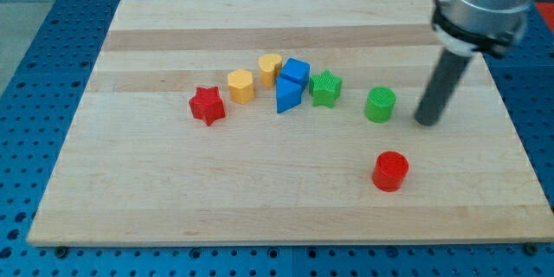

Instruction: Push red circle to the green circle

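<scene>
With our tip (426,122) bare, gripping nothing, just to the view's right of the green circle (380,104), the red circle (390,171) sits below it; swinging round carelessly could knock the green circle toward the green star (325,88).

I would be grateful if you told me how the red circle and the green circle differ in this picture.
The red cylindrical block is red and lies nearer the view's bottom; the green cylindrical block is green and lies above it, toward the view's top. The green one sits just left of my tip, while the red one lies well below the tip. The green one has the green star-shaped block close by; the red one stands alone. Both are short upright cylinders of similar size on the wooden board.
</scene>
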Controlling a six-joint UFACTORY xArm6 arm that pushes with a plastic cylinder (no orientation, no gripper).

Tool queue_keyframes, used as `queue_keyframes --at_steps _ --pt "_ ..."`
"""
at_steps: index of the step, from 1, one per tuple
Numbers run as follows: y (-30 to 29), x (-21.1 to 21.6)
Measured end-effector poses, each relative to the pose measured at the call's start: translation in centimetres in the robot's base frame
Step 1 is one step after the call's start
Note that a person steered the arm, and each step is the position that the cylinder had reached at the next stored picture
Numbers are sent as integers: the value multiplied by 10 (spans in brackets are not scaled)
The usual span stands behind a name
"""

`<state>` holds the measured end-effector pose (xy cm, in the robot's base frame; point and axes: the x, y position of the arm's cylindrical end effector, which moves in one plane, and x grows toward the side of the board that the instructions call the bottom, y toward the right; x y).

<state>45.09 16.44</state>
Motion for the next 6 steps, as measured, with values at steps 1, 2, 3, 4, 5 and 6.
queue_keyframes --at_steps 1,2,3,4,5,6 --pt "-88 -31" --pt "-119 -25" --pt "2 33" --pt "-2 119" --pt "-56 125" --pt "-63 71"
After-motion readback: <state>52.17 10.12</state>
